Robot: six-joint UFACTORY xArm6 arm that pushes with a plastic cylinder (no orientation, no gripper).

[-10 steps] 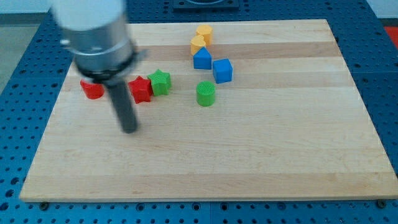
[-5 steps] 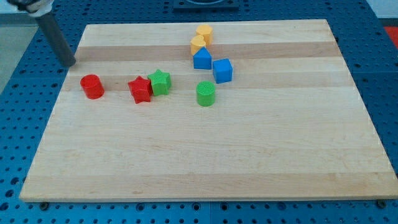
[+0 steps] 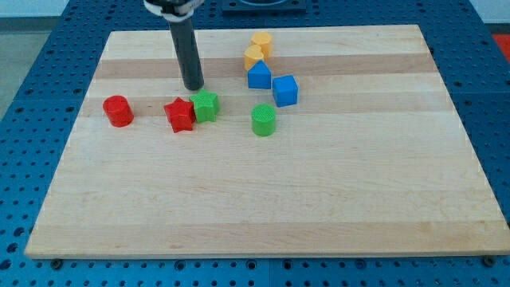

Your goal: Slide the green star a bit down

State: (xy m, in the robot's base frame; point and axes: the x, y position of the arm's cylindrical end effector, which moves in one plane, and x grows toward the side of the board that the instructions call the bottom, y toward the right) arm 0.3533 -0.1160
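Observation:
The green star [image 3: 205, 105] lies on the wooden board [image 3: 263, 199], left of centre, touching the red star [image 3: 180, 115] on its left. My tip [image 3: 194, 86] stands just above the green star, toward the view's top and slightly to its left, a small gap away. The dark rod rises from there to the view's top edge.
A red cylinder [image 3: 118, 110] sits at the left. A green cylinder [image 3: 264, 119] lies right of the green star. Two blue blocks [image 3: 259, 76] [image 3: 285, 90] and two yellow blocks [image 3: 261, 42] [image 3: 253, 56] cluster at the top centre.
My tip has swung from the board's lower left, out past its top-left corner, and now stands just above the green star. No block has moved.

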